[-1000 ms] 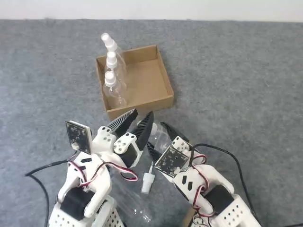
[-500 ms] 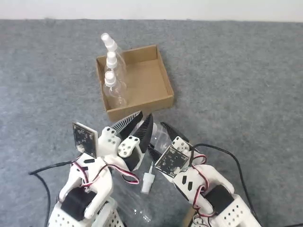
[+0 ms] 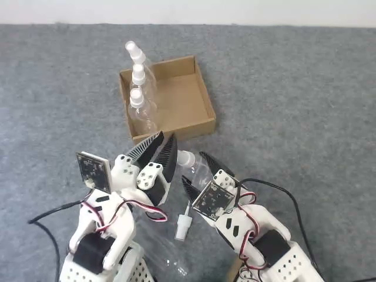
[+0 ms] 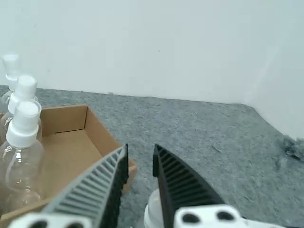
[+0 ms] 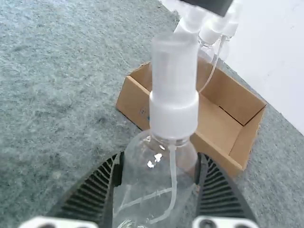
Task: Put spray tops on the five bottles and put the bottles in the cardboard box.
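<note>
High view: a clear plastic bottle with white spray top (image 3: 185, 158) is held by the right gripper (image 3: 192, 168) toward the desk's (image 3: 305, 100) near edge. Left wrist view: the left gripper (image 4: 141, 151) is barely parted and empty. Right wrist view: the light, slippery walls are judged best clasped gently at mid-body.

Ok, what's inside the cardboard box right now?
Three clear bottles with white spray tops stand in a row along one wall of the cardboard box. Its walls cover parts of their bases.

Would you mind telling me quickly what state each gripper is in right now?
Left gripper: slightly open, holding nothing.
Right gripper: shut on a clear bottle with its spray top on.
</note>
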